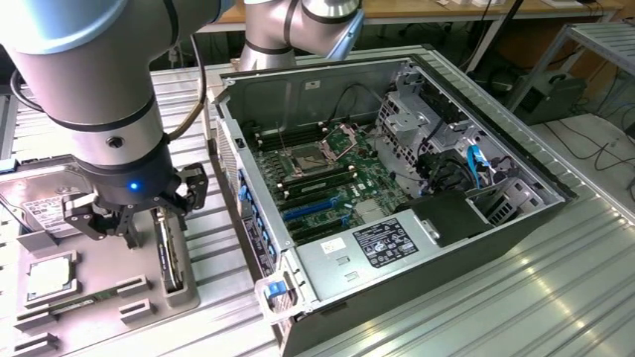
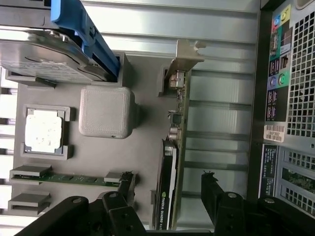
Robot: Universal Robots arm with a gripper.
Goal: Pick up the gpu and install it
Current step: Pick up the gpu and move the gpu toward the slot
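Wrist view: my hand is spread wide, one finger on each side of the gpu and clear of both faces. The gpu stands on edge in the grey holder on the table, beside the open computer case.

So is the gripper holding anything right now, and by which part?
Nothing is held. The gripper is open, its fingers on either side of the gpu, apart from it. The gpu stands on edge in the grey tray.
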